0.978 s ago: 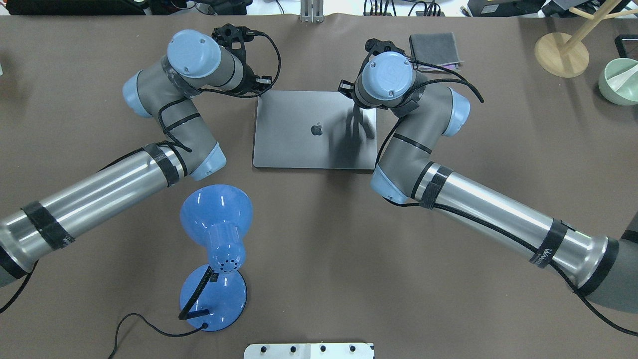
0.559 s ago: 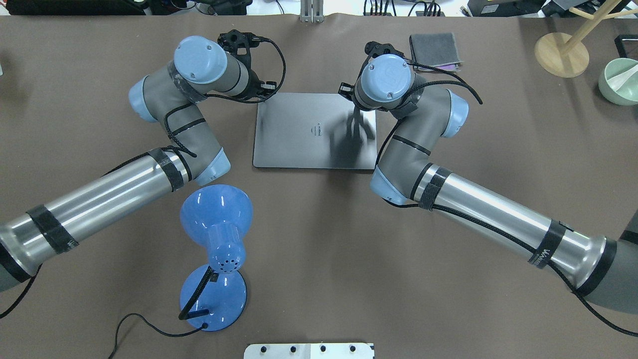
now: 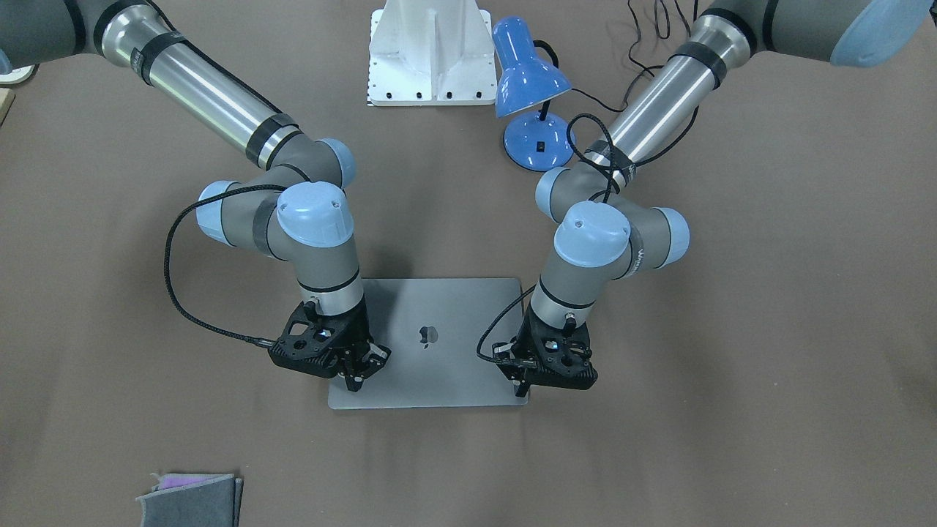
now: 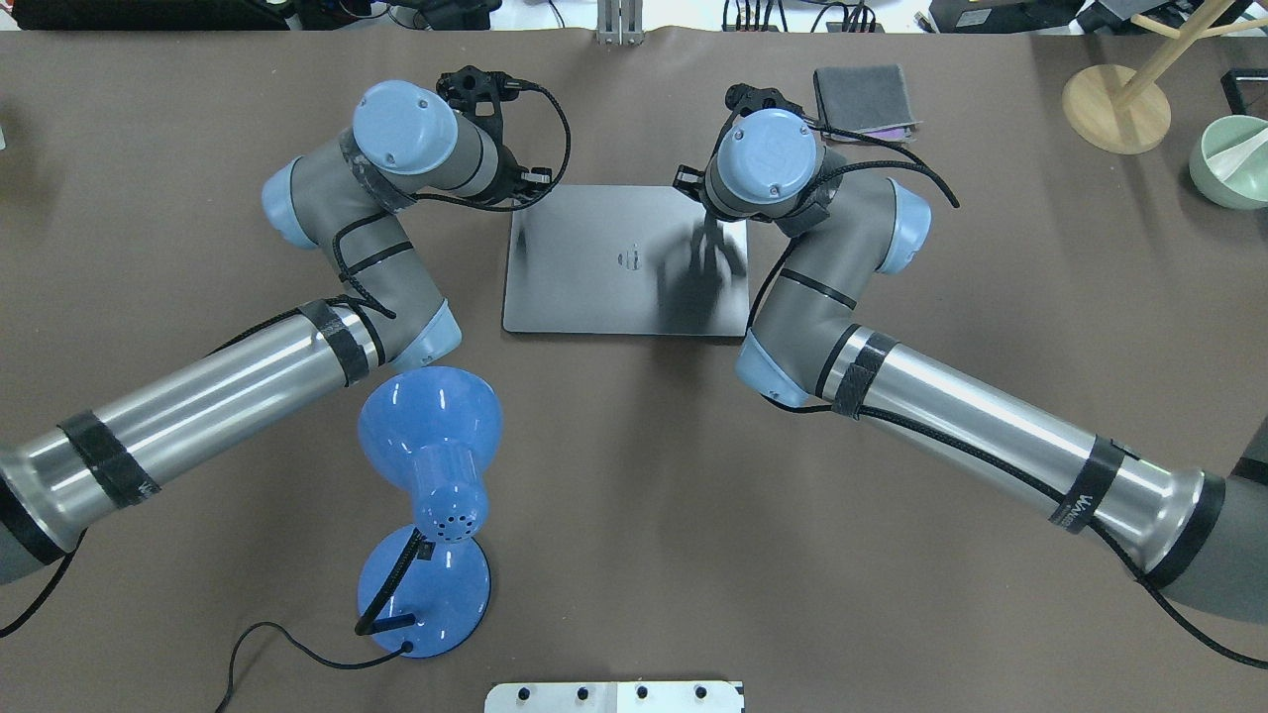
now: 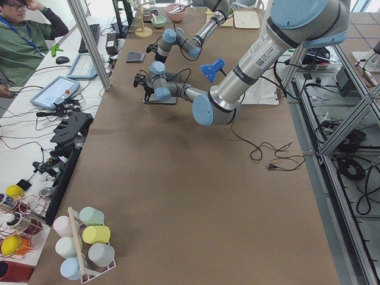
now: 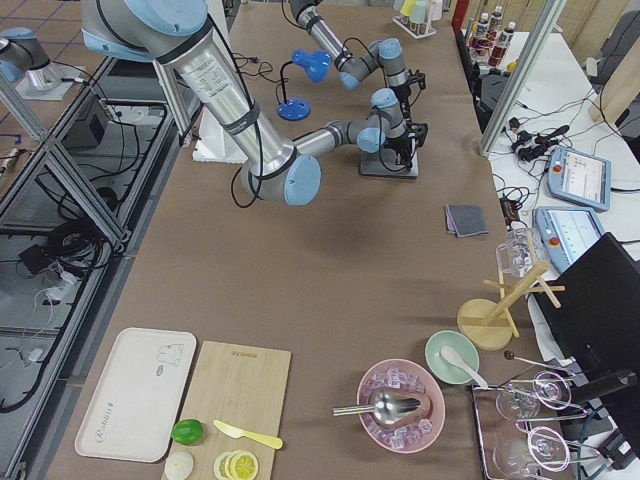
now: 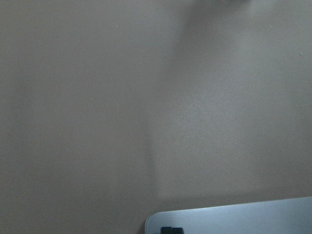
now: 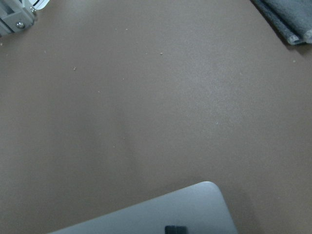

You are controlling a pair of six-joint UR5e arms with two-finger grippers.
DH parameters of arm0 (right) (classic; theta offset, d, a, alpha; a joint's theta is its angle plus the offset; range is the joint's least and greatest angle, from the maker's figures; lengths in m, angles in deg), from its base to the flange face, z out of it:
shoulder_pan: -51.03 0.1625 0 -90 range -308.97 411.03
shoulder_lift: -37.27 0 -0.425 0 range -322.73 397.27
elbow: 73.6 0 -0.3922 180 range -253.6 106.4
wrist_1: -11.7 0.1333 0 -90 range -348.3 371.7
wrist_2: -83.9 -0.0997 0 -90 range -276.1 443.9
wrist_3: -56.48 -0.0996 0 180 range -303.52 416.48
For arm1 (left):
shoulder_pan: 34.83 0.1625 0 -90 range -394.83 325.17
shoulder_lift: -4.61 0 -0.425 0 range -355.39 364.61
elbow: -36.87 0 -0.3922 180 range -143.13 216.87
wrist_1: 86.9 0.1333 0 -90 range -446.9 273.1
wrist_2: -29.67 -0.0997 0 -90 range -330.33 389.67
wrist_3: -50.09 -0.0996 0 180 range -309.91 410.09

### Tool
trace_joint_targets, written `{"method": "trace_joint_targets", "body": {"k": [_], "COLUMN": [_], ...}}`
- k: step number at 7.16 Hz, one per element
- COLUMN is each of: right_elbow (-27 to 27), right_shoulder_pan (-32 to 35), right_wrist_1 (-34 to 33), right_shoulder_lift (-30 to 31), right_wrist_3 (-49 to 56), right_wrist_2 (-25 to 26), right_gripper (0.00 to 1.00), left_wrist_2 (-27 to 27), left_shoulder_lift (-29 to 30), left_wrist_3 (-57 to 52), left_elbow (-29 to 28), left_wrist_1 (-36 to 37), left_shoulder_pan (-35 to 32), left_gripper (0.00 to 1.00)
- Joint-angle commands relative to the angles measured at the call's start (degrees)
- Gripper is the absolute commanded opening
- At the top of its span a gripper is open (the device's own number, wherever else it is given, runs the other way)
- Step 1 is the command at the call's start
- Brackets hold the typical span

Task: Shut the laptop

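The laptop [image 4: 614, 292] is space-grey, and its lid with the dark apple logo [image 3: 428, 335] lies down flat on the brown table. My left gripper [image 3: 522, 386] presses on the lid's far left corner. My right gripper [image 3: 356, 379] presses on the lid's far right corner. Both look shut and hold nothing. Each wrist view shows one dark fingertip on a rounded laptop corner: the left wrist view [image 7: 234, 219] and the right wrist view [image 8: 161, 214]. The keyboard is hidden.
A blue desk lamp [image 4: 426, 446] stands close under my left forearm. A small grey felt pouch [image 4: 860, 97] lies beyond the right wrist. A wooden stand base [image 4: 1114, 109] and a green bowl [image 4: 1228, 163] are at the far right. The white robot base [image 3: 428, 58] is behind.
The lid's far edge has dropped a little lower toward flat. My left arm has shifted slightly toward the laptop. The right arm has barely moved.
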Motion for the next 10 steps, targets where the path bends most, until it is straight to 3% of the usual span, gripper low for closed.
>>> {"method": "trace_joint_targets", "body": {"k": [1, 3, 4, 5, 8, 10], "right_elbow": [-0.4, -3.7, -9.3, -15.6, -35.6, -43.6], "right_shoulder_pan": [0.4, 3.1, 4.3, 5.4, 11.9, 17.5], "right_wrist_1": [-0.1, -2.8, -10.6, -16.6, -24.6, -27.9], "right_shoulder_lift": [-0.7, -1.8, -1.8, 0.1, 13.9, 21.2], "right_wrist_3": [0.2, 0.7, 2.9, 4.9, 13.0, 20.9], "right_wrist_2": [-0.2, -5.8, -7.8, -9.6, -18.0, -23.3], "right_gripper": [0.00, 0.00, 0.00, 0.00, 0.00, 0.00], "left_wrist_2": [0.0, 0.6, 1.5, 5.8, 18.1, 24.7], "left_shoulder_lift": [0.0, 0.3, 0.1, -0.8, -6.6, -13.7], "left_wrist_3": [0.0, 0.9, 1.7, 1.6, -2.9, -12.3], "left_elbow": [0.2, 3.9, 6.8, 10.2, 28.9, 41.7], "left_wrist_1": [-0.1, -0.1, 0.0, 2.3, 18.9, 29.8], "left_shoulder_pan": [0.0, -0.9, -1.2, -2.6, -8.5, -14.6], "left_gripper": [0.00, 0.00, 0.00, 0.00, 0.00, 0.00]}}
